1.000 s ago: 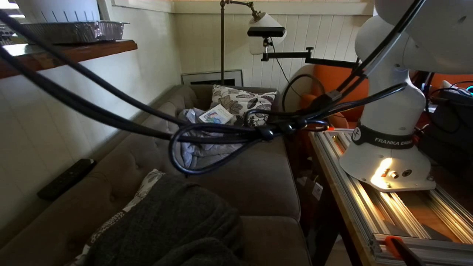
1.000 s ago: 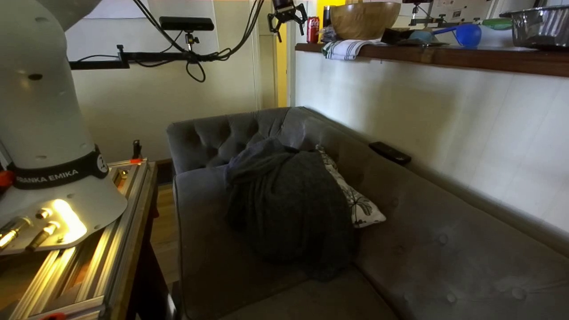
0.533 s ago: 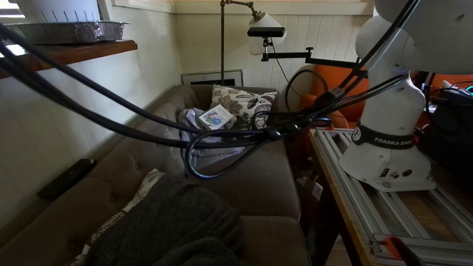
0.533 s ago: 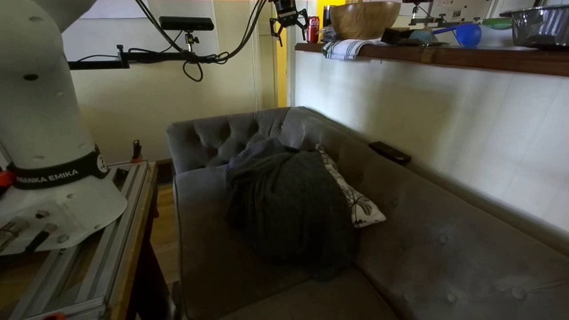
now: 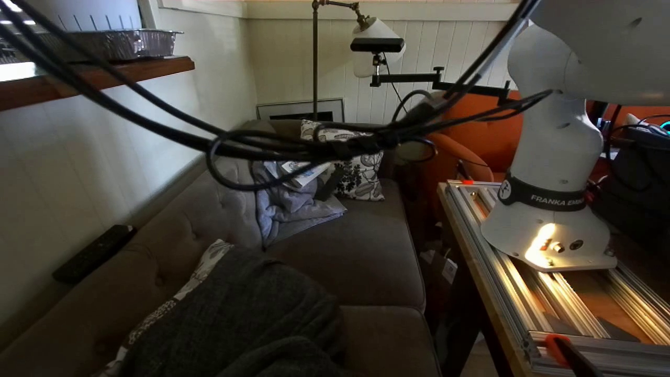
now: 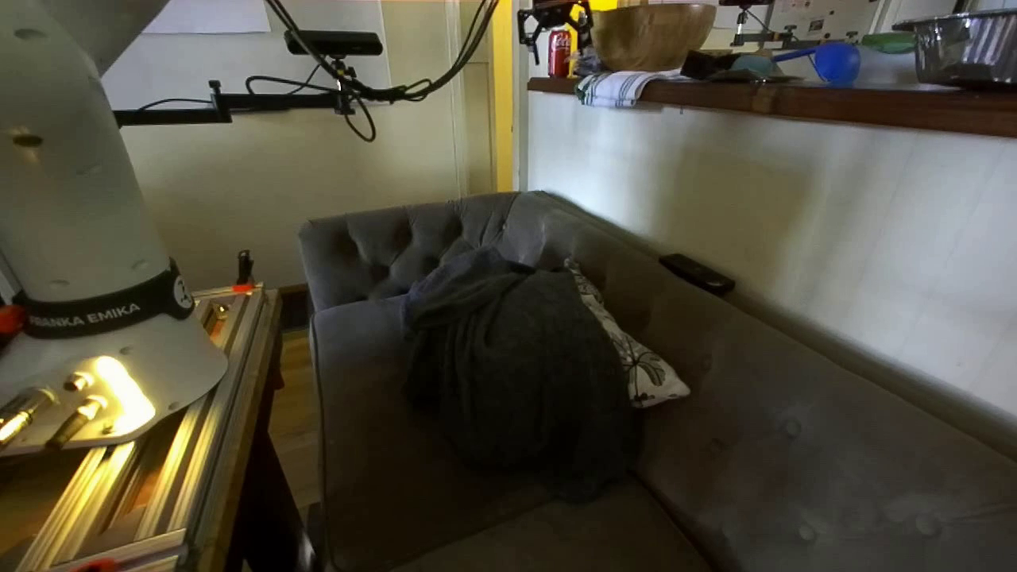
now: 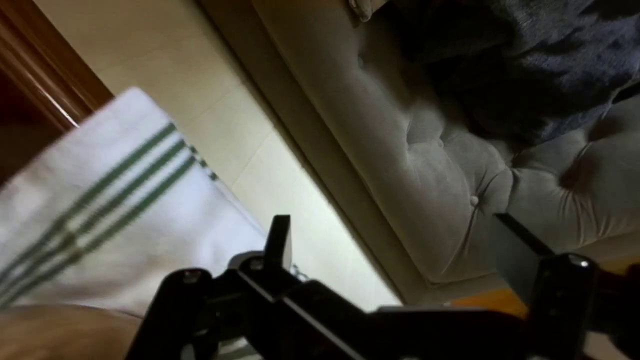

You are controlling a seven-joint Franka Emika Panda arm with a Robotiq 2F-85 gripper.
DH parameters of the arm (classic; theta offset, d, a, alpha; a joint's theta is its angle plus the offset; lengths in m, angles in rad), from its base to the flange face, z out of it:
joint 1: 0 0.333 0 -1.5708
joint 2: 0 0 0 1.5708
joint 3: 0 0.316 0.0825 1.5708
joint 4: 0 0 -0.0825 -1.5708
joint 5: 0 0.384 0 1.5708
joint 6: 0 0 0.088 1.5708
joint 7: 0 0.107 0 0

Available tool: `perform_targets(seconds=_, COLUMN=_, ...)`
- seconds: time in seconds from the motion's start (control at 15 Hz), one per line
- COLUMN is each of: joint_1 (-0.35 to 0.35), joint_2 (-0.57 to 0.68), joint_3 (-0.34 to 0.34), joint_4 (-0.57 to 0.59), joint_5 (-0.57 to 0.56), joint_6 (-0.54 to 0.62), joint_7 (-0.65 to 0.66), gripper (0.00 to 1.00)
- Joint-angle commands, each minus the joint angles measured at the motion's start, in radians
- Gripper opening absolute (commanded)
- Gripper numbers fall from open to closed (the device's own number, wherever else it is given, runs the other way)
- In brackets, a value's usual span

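My gripper [image 7: 392,220] stands open in the wrist view, with nothing between its widely parted fingers. A white towel with green stripes [image 7: 150,215] hangs over the edge of the brown wooden ledge [image 7: 55,75], left of the gripper in that view. The left finger [image 7: 278,242] overlaps the towel's edge in the picture; contact cannot be told. In an exterior view the gripper [image 6: 559,54] hangs at the ledge's far end, in front of a red can [image 6: 559,63]. A wooden bowl [image 6: 655,36] stands close by, behind the folded towel [image 6: 620,87].
On the ledge are a blue scoop [image 6: 837,63] and a foil tray [image 5: 110,44]. Below stands a grey tufted sofa [image 6: 381,254] with a dark blanket [image 6: 524,357] and a cushion [image 6: 651,377]. Black cables [image 5: 335,146] droop from the arm. A camera [image 6: 334,42] sits on a bracket.
In an exterior view the gripper has moved right and slightly up, from beside the red can to in front of it. The cables have swung and risen. Both views show the same towel and bowl positions.
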Motion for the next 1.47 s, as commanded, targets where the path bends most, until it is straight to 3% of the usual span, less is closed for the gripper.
perform_targets(seconds=0.0, joint_1=-0.162, joint_2=-0.105, joint_3=0.054, joint_4=-0.175, joint_5=0.145, joint_6=0.107, joint_7=0.019, gripper=1.0)
perform_targets(seconds=0.33, joint_1=-0.319, joint_2=-0.181, joint_3=0.094, joint_4=-0.403, joint_5=0.338, joint_6=0.289, joint_7=0.081, gripper=1.0)
perform_targets(seconds=0.47, joint_1=-0.347, joint_2=-0.206, joint_3=0.095, joint_4=-0.497, joint_5=0.399, joint_6=0.37, joint_7=0.133, gripper=1.0)
perform_targets(seconds=0.6, joint_1=-0.336, joint_2=-0.239, joint_3=0.048, joint_4=-0.59, joint_5=0.38, joint_6=0.459, joint_7=0.234, gripper=1.0)
perform_targets(seconds=0.67, joint_1=-0.331, joint_2=-0.151, joint_3=0.072, joint_4=-0.435, joint_5=0.363, joint_6=0.382, joint_7=0.15, gripper=1.0)
perform_targets(seconds=0.73, joint_1=-0.309, joint_2=-0.164, joint_3=0.03, joint_4=-0.47, joint_5=0.385, joint_6=0.409, joint_7=0.172, gripper=1.0)
perform_targets(seconds=1.07, joint_1=-0.309, joint_2=-0.2, joint_3=0.022, joint_4=-0.532, joint_5=0.384, joint_6=0.437, joint_7=0.209, gripper=1.0)
perform_targets(seconds=1.13, joint_1=-0.303, joint_2=-0.204, joint_3=-0.004, joint_4=-0.526, joint_5=0.363, joint_6=0.441, joint_7=0.239, gripper=1.0)
perform_targets(seconds=1.4, joint_1=-0.437, joint_2=-0.257, joint_3=-0.003, joint_4=-0.723, joint_5=0.557, joint_6=0.565, joint_7=0.222, gripper=1.0)
